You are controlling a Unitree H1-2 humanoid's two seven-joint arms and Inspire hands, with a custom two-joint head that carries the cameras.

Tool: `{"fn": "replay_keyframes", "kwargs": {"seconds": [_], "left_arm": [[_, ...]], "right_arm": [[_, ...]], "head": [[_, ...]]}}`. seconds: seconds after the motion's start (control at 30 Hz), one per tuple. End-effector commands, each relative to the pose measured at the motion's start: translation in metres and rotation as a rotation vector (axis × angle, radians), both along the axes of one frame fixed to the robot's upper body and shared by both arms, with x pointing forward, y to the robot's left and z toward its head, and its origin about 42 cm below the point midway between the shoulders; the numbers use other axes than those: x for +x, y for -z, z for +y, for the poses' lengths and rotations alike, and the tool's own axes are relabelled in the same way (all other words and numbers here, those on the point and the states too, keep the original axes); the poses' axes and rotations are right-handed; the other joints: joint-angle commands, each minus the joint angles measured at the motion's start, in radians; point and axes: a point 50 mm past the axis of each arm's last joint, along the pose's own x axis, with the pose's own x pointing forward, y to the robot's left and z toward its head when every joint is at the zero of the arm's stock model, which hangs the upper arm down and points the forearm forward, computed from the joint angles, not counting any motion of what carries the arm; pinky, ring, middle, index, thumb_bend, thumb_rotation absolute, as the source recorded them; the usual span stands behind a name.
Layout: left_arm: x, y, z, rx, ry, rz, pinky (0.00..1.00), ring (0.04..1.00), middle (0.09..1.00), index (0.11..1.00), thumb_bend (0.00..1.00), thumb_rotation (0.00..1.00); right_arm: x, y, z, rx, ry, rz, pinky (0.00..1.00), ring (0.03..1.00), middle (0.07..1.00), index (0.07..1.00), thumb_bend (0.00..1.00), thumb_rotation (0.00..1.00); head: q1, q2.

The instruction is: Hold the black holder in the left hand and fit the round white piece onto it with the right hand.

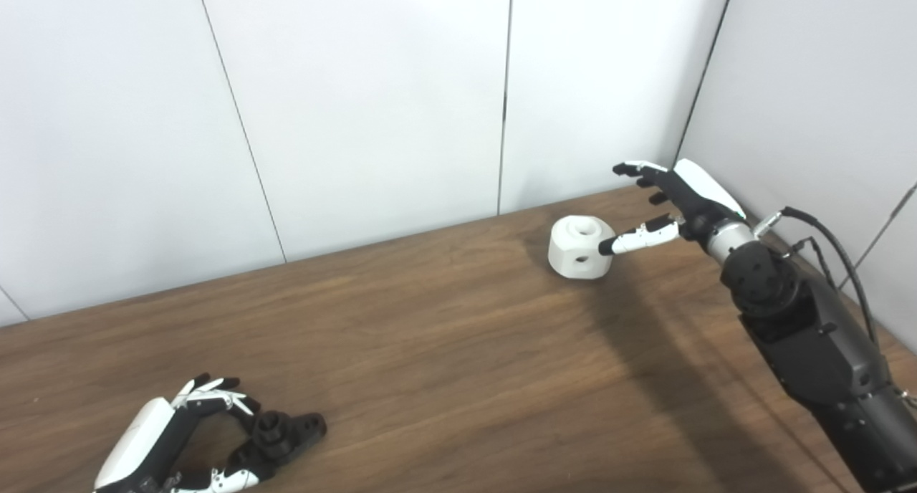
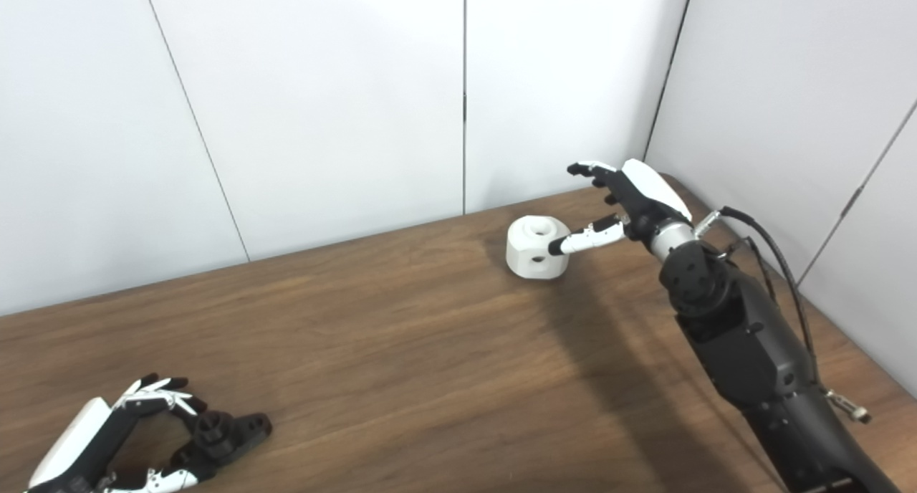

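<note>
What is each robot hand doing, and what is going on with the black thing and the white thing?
left hand: fingers curled around the black holder, on the table.
black holder: lying on the table, at the left hand's fingers.
right hand: open, thumb tip at the white piece's side.
round white piece: resting on the table, hole up.

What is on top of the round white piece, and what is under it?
Nothing sits on the round white piece; its top shows an open round hole. It rests on the wooden table. The open right hand is beside it. Its underside is hidden.
</note>
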Motion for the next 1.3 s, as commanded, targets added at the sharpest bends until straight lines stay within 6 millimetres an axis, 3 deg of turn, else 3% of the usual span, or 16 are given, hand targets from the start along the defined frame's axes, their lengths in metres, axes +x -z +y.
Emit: {"fn": "replay_keyframes", "kwargs": {"seconds": [0.0, 0.33, 0.57, 1.27], "left_arm": [[0.003, -0.016, 0.006, 0.018, 0.013, -0.044, 1.0, 0.882, 0.692, 0.482, 0.52, 0.04], [0.003, -0.021, 0.004, 0.026, 0.023, -0.05, 1.0, 0.874, 0.686, 0.481, 0.52, 0.04], [0.003, -0.024, 0.004, 0.028, 0.026, -0.051, 1.0, 0.876, 0.687, 0.482, 0.52, 0.04], [-0.005, -0.026, 0.005, 0.009, 0.028, -0.059, 1.0, 0.863, 0.669, 0.481, 0.52, 0.04]], "right_arm": [[0.008, -0.029, -0.004, -0.047, -0.024, -0.067, 0.77, 0.875, 0.89, 0.858, 0.96, 0.29], [0.014, -0.006, -0.003, -0.019, -0.042, 0.005, 0.73, 0.847, 0.877, 0.841, 1.0, 0.27], [0.019, 0.005, 0.001, -0.005, -0.045, 0.022, 0.68, 0.807, 0.886, 0.842, 0.95, 0.23], [0.034, 0.006, 0.003, -0.026, -0.045, -0.004, 0.71, 0.823, 0.851, 0.821, 0.93, 0.31]], "head": [[-0.001, 0.0], [-0.001, -0.002], [-0.003, -0.008], [0.002, -0.017]]}}
